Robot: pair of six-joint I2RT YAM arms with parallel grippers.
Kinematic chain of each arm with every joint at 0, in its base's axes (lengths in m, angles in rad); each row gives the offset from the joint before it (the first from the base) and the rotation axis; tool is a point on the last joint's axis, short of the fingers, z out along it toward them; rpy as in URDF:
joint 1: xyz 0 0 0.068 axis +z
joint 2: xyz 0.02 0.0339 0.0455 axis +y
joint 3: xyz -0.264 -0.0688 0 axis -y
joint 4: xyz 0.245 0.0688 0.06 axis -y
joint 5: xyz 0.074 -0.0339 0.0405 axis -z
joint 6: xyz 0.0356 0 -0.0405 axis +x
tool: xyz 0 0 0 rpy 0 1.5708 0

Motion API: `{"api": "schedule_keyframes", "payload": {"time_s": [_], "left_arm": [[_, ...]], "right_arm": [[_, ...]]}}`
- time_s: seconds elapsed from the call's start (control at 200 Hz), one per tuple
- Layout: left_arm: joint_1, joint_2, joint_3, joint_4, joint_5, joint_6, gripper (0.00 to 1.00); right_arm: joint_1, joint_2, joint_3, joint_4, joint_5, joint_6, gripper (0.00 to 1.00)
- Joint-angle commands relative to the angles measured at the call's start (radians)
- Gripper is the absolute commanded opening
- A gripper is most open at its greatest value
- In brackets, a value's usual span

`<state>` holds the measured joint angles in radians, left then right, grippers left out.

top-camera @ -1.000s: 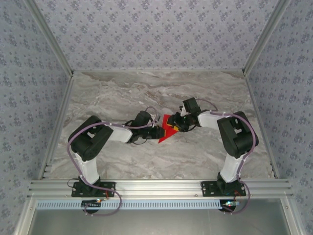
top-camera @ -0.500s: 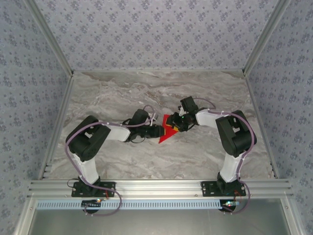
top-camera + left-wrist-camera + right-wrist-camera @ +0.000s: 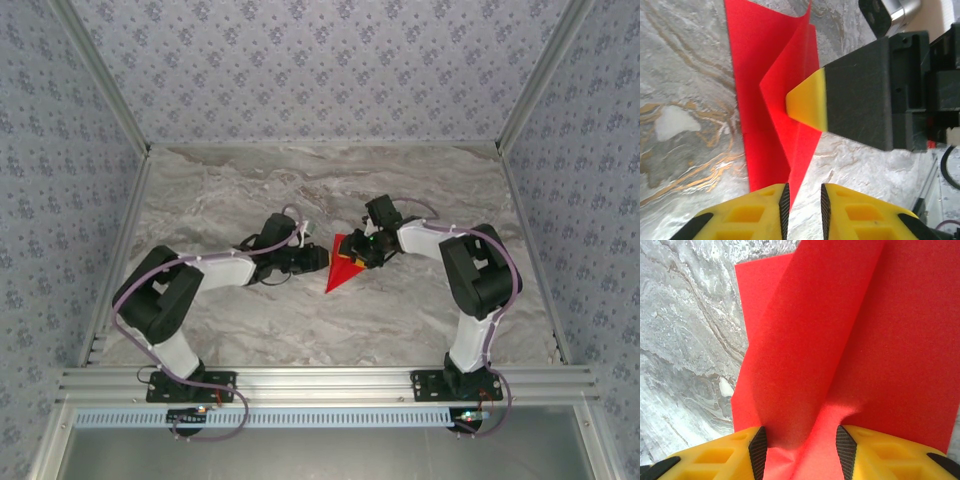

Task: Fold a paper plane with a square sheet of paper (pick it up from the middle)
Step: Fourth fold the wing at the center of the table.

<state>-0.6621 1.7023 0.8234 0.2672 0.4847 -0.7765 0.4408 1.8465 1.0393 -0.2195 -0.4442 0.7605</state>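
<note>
Beneath right tool [image 3: 362, 254], red paper [image 3: 340, 274] partly hidden; folds unclear

Bright red paper sheet [image 3: 344, 268], partly folded into a triangular wedge, sharp tip pointing toward the near edge. Lying near the middle of the marble table [image 3: 420, 310]. One flap raised along a crease, standing off the flat layer beneath. Matte surface.

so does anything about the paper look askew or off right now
The red paper isn't lying flat: one folded flap stands up off the marble table, creased, with a yellow fingertip of the right pincer against it. No tear shows.
</note>
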Motion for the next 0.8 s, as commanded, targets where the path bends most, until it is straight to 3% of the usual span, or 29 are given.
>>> {"api": "schedule_keyframes", "payload": {"time_s": [0.0, 0.22, 0.505, 0.794], "left_arm": [[-0.008, 0.046, 0.06, 0.003, 0.068, -0.013, 0.23], [-0.027, 0.099, 0.09, 0.009, 0.1, -0.012, 0.17], [-0.028, 0.141, 0.107, -0.051, 0.082, 0.012, 0.07], [-0.027, 0.169, 0.118, -0.065, 0.065, 0.016, 0.06]], "right_arm": [[0.011, 0.06, 0.005, -0.122, 0.107, -0.03, 0.48], [0.017, 0.086, 0.021, -0.147, 0.131, -0.014, 0.53], [0.015, 0.102, 0.022, -0.153, 0.136, 0.007, 0.51], [0.015, 0.107, 0.016, -0.16, 0.147, 0.005, 0.48]]}}
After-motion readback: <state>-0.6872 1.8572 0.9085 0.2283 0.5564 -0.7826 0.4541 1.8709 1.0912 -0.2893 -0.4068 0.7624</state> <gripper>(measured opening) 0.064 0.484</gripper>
